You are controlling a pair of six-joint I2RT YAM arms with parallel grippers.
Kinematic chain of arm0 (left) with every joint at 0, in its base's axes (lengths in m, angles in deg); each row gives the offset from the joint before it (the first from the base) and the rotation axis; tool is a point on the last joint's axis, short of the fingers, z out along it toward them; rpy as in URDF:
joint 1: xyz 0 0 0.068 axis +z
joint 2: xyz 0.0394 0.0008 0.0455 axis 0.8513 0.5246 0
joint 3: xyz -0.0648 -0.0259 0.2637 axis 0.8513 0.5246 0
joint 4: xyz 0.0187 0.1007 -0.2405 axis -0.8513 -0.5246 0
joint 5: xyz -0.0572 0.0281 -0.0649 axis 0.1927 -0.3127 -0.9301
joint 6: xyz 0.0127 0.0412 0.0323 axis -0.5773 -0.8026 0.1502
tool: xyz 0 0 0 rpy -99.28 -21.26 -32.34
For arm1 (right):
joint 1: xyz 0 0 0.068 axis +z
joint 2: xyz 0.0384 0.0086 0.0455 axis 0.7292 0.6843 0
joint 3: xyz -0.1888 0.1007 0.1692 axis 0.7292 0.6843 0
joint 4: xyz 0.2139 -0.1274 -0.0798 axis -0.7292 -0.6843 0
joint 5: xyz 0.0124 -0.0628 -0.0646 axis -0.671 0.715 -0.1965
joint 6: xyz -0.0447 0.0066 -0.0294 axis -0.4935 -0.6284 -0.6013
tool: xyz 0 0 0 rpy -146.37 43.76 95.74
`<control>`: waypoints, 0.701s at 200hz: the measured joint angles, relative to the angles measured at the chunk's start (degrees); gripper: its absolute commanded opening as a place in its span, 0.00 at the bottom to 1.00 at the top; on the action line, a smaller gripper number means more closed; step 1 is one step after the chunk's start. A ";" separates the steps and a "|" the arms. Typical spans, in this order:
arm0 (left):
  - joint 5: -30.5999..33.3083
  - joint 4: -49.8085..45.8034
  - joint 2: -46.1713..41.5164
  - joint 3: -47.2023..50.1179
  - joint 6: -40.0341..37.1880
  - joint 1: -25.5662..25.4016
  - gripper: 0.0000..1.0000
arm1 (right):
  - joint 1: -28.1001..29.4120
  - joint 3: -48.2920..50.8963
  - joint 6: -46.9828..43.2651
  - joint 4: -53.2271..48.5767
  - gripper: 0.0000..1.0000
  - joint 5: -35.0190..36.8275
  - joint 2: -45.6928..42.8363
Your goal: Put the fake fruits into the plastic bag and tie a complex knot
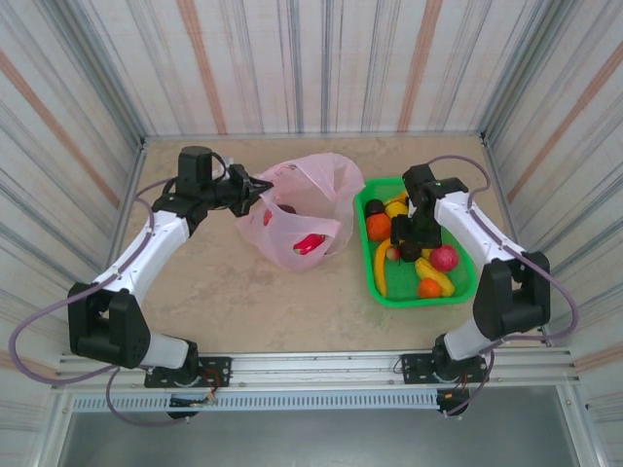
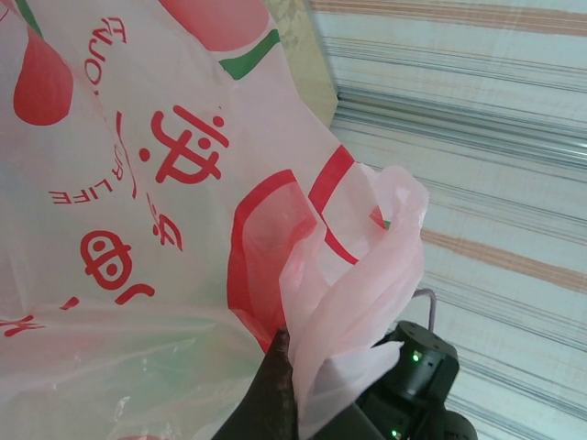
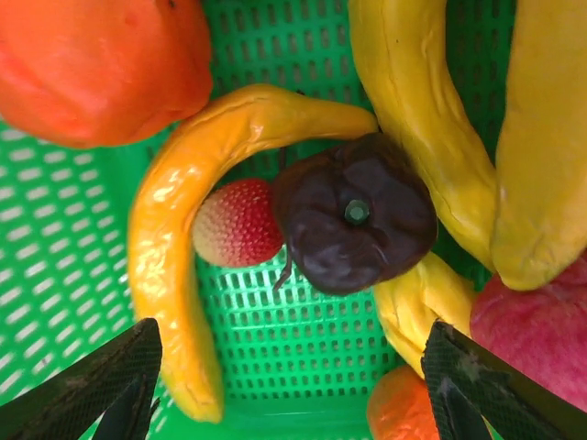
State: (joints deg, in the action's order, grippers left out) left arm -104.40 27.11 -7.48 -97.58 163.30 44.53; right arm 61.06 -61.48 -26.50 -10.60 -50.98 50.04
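Observation:
The pink plastic bag (image 1: 302, 204) with red print lies at mid-table, mouth raised to the left, a red fruit (image 1: 310, 243) showing through it. My left gripper (image 1: 255, 191) is shut on the bag's bunched edge (image 2: 353, 275); one dark finger (image 2: 273, 390) presses the plastic and the other is hidden behind it. My right gripper (image 1: 407, 241) hangs open above the fruits in the green basket (image 1: 376, 284). In its camera view the fingertips (image 3: 110, 376) straddle a bare patch of basket floor just below a dark brown fruit (image 3: 356, 215) and a strawberry (image 3: 237, 223), touching nothing.
The basket holds several more fake fruits: curved yellow bananas (image 3: 174, 275), an orange-red piece (image 3: 101, 64), a red apple (image 3: 541, 330) and an orange ball (image 3: 404, 412). Striped walls enclose the table (image 1: 243, 302) on three sides.

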 measured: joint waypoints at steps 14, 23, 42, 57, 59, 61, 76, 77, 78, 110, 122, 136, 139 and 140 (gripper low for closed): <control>0.00 0.09 0.00 0.31 0.02 0.00 0.00 | 0.02 0.02 0.24 0.61 0.76 1.11 1.75; 0.00 0.09 0.00 0.46 0.00 0.00 0.00 | 0.02 0.07 0.42 1.14 0.76 1.88 2.71; 0.00 0.09 0.00 0.52 0.00 0.00 0.00 | 0.02 0.07 1.03 2.29 0.76 3.15 4.50; 0.00 0.09 -0.09 0.52 0.00 0.00 0.00 | 0.00 0.07 1.29 2.93 0.76 4.28 5.62; 0.00 0.09 -0.09 0.52 0.00 0.00 0.00 | 0.00 0.07 1.29 2.97 0.76 4.50 5.79; 0.00 0.09 -0.11 0.52 0.00 0.00 0.00 | 0.00 0.07 1.31 3.02 0.76 4.63 5.88; 0.00 0.07 -0.22 0.52 0.00 0.00 0.00 | 0.00 0.04 1.31 3.17 0.76 5.40 6.93; 0.00 0.07 -0.22 0.52 0.00 0.00 0.00 | 0.00 0.07 1.31 3.17 0.76 5.44 6.97; 0.00 0.09 -0.24 0.52 0.00 0.00 0.00 | 0.00 0.07 1.31 3.19 0.76 5.46 7.02; 0.00 0.09 -0.31 0.52 0.00 0.00 0.00 | -0.28 0.22 1.29 4.20 0.75 6.10 8.48; 0.00 0.07 -0.31 0.52 0.00 0.00 0.00 | -0.50 0.74 1.29 5.20 0.74 6.03 8.74; 0.00 0.07 -0.31 0.52 0.00 0.00 0.00 | -0.83 1.29 1.29 6.12 0.72 5.57 9.31; 0.00 0.07 -0.31 0.52 0.00 0.00 0.00 | -0.90 1.38 1.27 6.32 0.72 5.44 9.49; 0.00 0.09 -0.31 0.52 0.00 0.00 0.00 | -0.87 1.38 1.29 6.36 0.72 5.40 9.53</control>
State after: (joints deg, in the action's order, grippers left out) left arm -104.40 27.19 -7.79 -97.05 163.30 44.53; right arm 60.18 -60.10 -25.21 -4.24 -45.58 59.57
